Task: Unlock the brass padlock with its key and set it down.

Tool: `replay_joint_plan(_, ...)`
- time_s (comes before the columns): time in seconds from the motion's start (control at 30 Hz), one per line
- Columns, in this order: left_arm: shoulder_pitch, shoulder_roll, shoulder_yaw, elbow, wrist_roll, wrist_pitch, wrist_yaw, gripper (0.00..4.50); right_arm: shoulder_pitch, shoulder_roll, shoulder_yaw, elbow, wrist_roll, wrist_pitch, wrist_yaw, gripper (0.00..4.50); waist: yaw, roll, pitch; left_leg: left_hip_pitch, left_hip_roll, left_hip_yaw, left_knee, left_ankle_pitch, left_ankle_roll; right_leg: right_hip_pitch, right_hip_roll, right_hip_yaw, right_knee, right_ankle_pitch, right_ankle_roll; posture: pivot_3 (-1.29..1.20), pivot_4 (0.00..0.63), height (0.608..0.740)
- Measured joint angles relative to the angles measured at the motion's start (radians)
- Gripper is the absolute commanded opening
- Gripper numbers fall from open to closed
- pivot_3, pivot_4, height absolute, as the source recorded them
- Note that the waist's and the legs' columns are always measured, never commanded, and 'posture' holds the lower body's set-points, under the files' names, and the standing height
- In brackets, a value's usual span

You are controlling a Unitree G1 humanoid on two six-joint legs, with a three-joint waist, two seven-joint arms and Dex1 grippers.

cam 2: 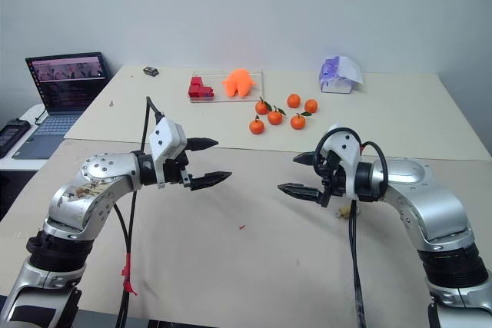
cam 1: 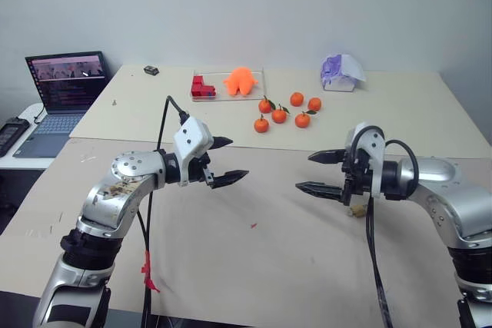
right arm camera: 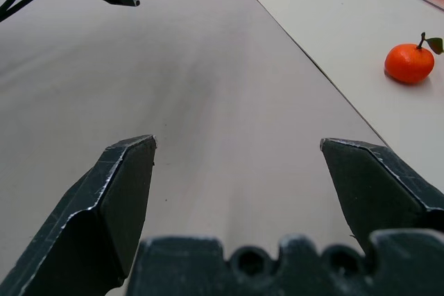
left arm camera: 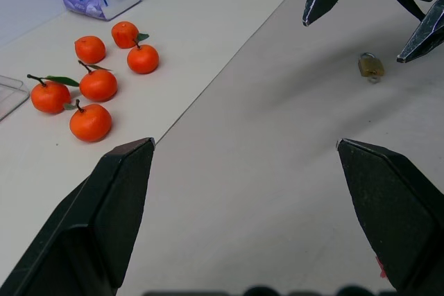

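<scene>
bare tabletop [cam 1: 254, 259] between both tools, oranges [cam 1: 286, 111] well beyond

laptop [cam 1: 64, 90] screen showing lines too small to read, no other legible text

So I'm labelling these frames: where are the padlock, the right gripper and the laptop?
padlock [left arm camera: 371, 66], left wrist view, on its brass body.
right gripper [cam 1: 316, 172], left eye view, midway between its open fingertips.
laptop [cam 1: 68, 82], left eye view, on its screen.

Silver arms [cam 1: 123, 190]; black cables [cam 1: 373, 243]
</scene>
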Motion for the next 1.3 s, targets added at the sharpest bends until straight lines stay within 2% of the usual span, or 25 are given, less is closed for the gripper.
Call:
replay_joint_plan(0.2, -0.069, -0.012, -0.05, 0.076, 0.021, 0.0, -0.024, 4.49, 0.077, -0.056, -0.014, -0.062, -0.008, -0.003, -0.002, 4.5, 0.014, 0.0, 0.0, -0.001, -0.001, -0.001, 0.0, 0.0, 0.0, 0.0, 0.0, -0.001, 0.0, 0.0, 0.0, 0.0, 0.15, 0.723)
replay_joint_plan(0.27, -0.091, -0.022, -0.081, 0.09, 0.038, -0.001, -0.038, 4.49, 0.129, -0.096, -0.009, -0.064, -0.063, -0.072, 0.014, 4.5, 0.02, 0.001, -0.001, -0.001, -0.001, -0.001, 0.001, 0.0, 0.0, 0.0, 0.0, 0.0, -0.001, 0.0, 0.0, 0.0, 0.15, 0.723)
replay_joint_plan(0.43, -0.108, -0.042, -0.121, 0.116, 0.048, -0.004, -0.071, 4.49, 0.225, -0.132, -0.008, 0.154, -0.182, -0.305, 0.088, 4.5, 0.022, 0.001, -0.001, -0.001, -0.001, -0.001, 0.002, 0.0, 0.001, 0.0, 0.0, 0.0, 0.0, 0.0, 0.0, 0.0, 0.15, 0.723)
replay_joint_plan(0.7, -0.113, -0.049, -0.132, 0.14, 0.082, -0.025, -0.084, 4.49, 0.226, -0.123, -0.02, 0.338, -0.208, -0.473, 0.177, 4.5, 0.019, 0.002, -0.001, 0.001, -0.001, -0.001, 0.002, 0.002, 0.003, 0.002, 0.0, 0.0, 0.001, 0.0, -0.001, 0.0, 0.15, 0.723)
replay_joint_plan(1.3, -0.113, -0.024, -0.132, 0.139, 0.095, -0.004, -0.088, 4.49, 0.2, -0.122, -0.017, 0.612, -0.262, -0.605, 0.269, 4.5, 0.022, 0.003, -0.002, 0.002, -0.001, -0.001, 0.005, 0.002, 0.004, 0.006, 0.0, 0.0, 0.001, 0.0, -0.001, 0.0, 0.15, 0.723)
